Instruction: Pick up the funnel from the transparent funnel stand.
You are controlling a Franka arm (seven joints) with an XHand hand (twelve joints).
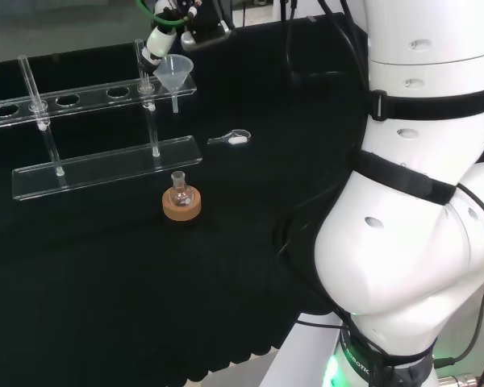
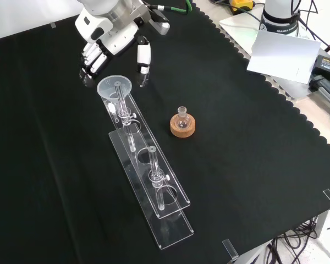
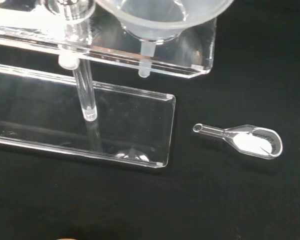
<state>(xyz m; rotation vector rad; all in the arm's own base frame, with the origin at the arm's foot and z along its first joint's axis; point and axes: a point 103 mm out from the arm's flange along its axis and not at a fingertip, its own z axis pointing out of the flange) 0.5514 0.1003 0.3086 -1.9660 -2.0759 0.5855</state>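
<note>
While the funnel sits untouched in its rack, this is how things lie.

Funnel (image 2: pixel 114 88): seated in the end hole of the transparent funnel stand (image 2: pixel 148 181), cone up, stem hanging through the upper plate.
Hand (image 2: pixel 107 47): just beyond the funnel in the front view, fingers and thumb spread apart either side of the rim, holding nothing.
Handling: likely light, thin, slippery plastic; the cone may flex.
Hold: pinch the cone wall under the rim, then lift straight up so the stem clears the hole.
Nearby: a small flask on a cork ring (image 2: pixel 183 125), well apart from the funnel.

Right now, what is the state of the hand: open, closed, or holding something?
Hand: open, holding nothing; it hovers just behind the funnel, which sits in the transparent stand.
</note>
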